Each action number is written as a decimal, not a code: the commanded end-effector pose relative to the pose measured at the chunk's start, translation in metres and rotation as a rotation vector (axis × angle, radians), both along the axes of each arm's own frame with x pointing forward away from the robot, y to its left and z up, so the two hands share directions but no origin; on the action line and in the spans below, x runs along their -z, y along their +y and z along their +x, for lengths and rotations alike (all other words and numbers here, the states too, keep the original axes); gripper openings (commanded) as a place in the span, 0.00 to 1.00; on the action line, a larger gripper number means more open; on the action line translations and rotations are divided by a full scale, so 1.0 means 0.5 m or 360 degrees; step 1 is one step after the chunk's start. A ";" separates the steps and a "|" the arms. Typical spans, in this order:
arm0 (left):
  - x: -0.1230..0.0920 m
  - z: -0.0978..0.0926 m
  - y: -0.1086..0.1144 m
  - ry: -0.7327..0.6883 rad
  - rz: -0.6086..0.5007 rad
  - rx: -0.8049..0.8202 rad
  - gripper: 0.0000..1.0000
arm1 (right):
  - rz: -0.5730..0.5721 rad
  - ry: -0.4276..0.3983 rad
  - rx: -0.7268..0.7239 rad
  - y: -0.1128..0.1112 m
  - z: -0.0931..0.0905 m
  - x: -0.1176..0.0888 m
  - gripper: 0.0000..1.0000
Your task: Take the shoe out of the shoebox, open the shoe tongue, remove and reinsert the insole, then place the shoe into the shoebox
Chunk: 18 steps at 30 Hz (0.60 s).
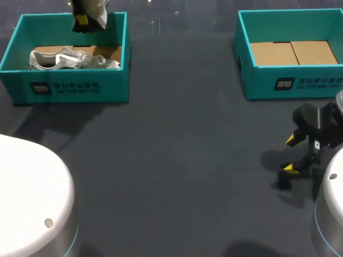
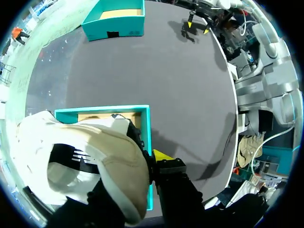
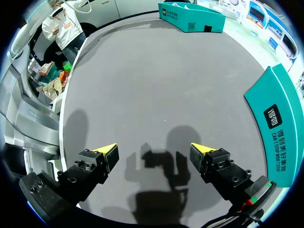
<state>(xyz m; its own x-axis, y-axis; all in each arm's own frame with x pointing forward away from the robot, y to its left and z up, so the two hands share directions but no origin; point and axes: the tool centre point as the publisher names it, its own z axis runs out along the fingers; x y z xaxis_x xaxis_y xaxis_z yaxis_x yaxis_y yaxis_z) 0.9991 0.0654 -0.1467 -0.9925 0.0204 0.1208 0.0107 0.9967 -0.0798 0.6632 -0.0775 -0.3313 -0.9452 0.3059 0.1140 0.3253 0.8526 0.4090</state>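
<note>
Progress: step one is judged nearly done, and everything after it is still open.
- The dark worktop (image 1: pixel 177 160) carries two teal boxes.
- Left shoebox (image 1: pixel 69 88): a white sneaker (image 1: pixel 67 59) is seen lying inside on the cardboard base.
- Right shoebox (image 1: pixel 262 83): only its cardboard base is seen.
- A white-and-beige shoe (image 2: pixel 95 166) is held above the left shoebox by the left end effector (image 1: pixel 87 19). It is judged clamped on the shoe, though only one yellow tip is seen, against the shoe's side.
- The right end effector (image 3: pixel 154 152) is spread apart over bare worktop, with nothing between the fingers.
- Tongue opening, insole out and in, and re-boxing are not yet done.

Print: a black logo block and lettering are seen on both box fronts, not transcribed. A dark striped mark is seen on the held shoe's side.
</note>
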 end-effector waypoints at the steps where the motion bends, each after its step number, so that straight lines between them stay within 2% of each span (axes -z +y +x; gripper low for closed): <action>1: 0.004 0.054 0.024 0.0147 -0.0021 0.0021 0.00 | -0.0005 -0.0002 0.0002 0.001 -0.002 0.001 1.00; 7: 0.027 0.078 0.041 0.0167 -0.0001 0.0021 0.00 | -0.0005 -0.0002 0.0002 0.001 -0.002 0.001 1.00; 12: 0.046 0.106 0.090 0.0182 -0.0014 0.0020 0.00 | -0.0005 -0.0002 0.0002 0.001 -0.002 0.001 1.00; 18: 0.050 0.143 0.170 0.0182 -0.0024 0.0062 0.00 | -0.0005 -0.0002 0.0002 0.001 -0.002 0.001 1.00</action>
<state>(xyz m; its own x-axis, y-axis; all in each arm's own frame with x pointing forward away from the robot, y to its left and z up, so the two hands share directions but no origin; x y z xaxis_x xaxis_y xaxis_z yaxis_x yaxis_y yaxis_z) 1.0608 0.1348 -0.1748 -0.9786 0.0512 0.1993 0.0358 0.9961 -0.0802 0.6632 -0.0775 -0.3313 -0.9452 0.3059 0.1140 0.3253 0.8526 0.4090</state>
